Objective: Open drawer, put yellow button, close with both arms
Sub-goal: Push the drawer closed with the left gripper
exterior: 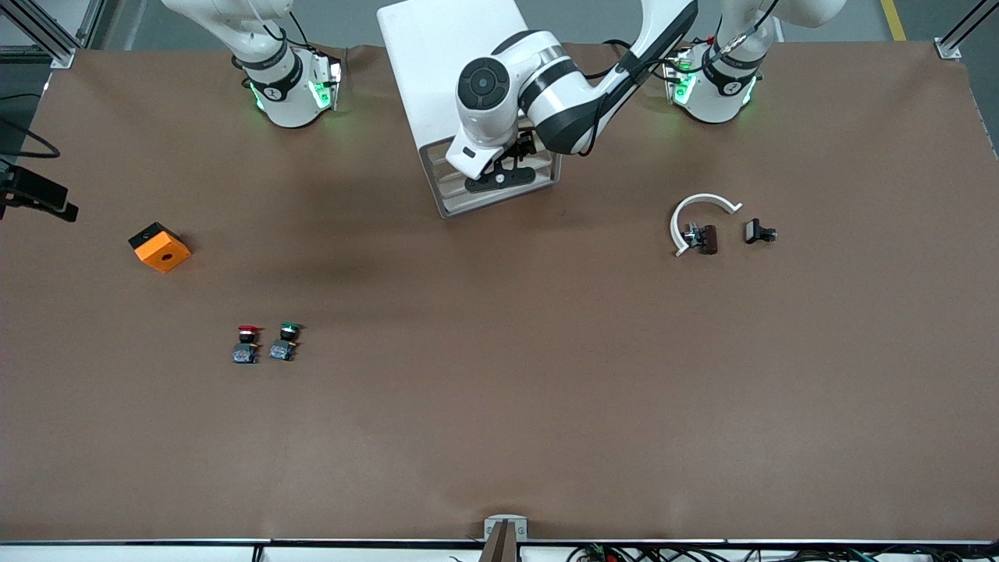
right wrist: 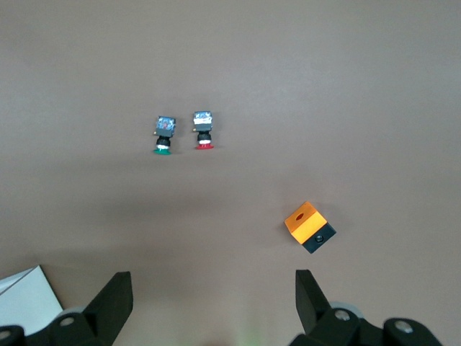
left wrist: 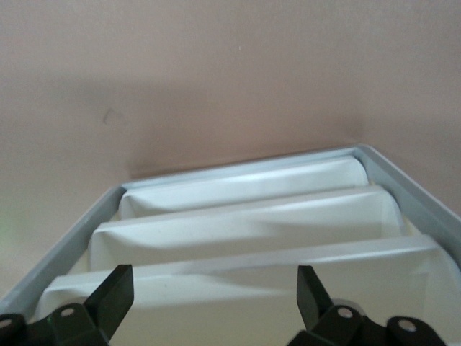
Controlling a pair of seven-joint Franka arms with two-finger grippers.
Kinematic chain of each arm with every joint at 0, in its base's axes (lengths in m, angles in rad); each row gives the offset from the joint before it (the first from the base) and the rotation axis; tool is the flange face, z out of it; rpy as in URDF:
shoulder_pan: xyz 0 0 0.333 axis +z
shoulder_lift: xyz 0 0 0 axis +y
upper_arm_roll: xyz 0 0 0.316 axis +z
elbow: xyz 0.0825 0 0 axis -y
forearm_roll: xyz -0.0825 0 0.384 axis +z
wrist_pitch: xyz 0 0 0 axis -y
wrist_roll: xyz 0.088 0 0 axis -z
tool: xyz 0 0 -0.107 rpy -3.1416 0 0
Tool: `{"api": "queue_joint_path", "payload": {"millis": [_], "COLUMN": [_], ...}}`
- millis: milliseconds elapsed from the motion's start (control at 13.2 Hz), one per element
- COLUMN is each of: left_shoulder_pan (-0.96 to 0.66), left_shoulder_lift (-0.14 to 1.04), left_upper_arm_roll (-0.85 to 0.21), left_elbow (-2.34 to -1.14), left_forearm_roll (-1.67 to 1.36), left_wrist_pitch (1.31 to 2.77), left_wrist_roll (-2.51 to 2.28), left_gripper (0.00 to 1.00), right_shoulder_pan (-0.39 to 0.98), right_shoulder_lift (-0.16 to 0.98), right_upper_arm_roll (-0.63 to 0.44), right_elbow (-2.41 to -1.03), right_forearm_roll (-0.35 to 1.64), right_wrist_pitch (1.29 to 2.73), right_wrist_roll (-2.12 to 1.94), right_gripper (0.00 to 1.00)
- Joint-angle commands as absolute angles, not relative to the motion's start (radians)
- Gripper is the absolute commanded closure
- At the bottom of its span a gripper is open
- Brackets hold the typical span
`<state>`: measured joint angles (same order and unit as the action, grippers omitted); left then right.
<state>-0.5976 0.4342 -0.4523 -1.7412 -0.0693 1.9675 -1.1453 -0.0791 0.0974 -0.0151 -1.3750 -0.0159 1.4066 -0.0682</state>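
We are seeing the red-capped button (exterior: 246,344) and green-capped button (exterior: 286,342) lying nearest the front camera. The yellow button is showing on the table, not yet inside. Farther up, the left gripper (exterior: 502,176) is hanging wide open, holding nothing, over the cabinet (exterior: 453,70) front; drawers (left wrist: 245,231) look shut. The right gripper (right wrist: 212,306) is moving, spread wide, empty. Likely just starting.
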Motion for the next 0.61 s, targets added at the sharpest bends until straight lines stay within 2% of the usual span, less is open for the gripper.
{"api": "queue_joint_path", "payload": {"millis": [0, 152, 379, 530], "left_shoulder_pan": [-0.601, -0.574, -0.467, -0.367], "left_shoulder_lift": [0.431, 0.422, 0.413, 0.413], "left_upper_arm_roll": [-0.479, -0.474, -0.469, -0.471], "left_elbow": [-1.755, -1.750, -1.724, -1.695], "left_forearm_roll": [-0.103, -0.103, -0.078, -0.019], "left_wrist_pitch": [1.960, 1.957, 1.957, 1.957], "left_wrist_roll": [-1.154, -1.144, -1.140, -1.134], "left_gripper": [0.00, 0.00, 0.00, 0.00], "right_shoulder_pan": [-0.068, -0.017, -0.008, -0.011], "right_shoulder_lift": [0.065, 0.043, -0.033, -0.058], "right_upper_arm_roll": [-0.017, -0.028, -0.055, -0.055], "right_elbow": [-1.427, -1.433, -1.552, -1.583], "right_forearm_roll": [-0.003, -0.005, -0.005, -0.005], "right_wrist_pitch": [1.407, 1.402, 1.472, 1.488], "right_wrist_roll": [-0.060, -0.060, -0.061, -0.060], "right_gripper": [0.00, 0.00, 0.00, 0.00]}}
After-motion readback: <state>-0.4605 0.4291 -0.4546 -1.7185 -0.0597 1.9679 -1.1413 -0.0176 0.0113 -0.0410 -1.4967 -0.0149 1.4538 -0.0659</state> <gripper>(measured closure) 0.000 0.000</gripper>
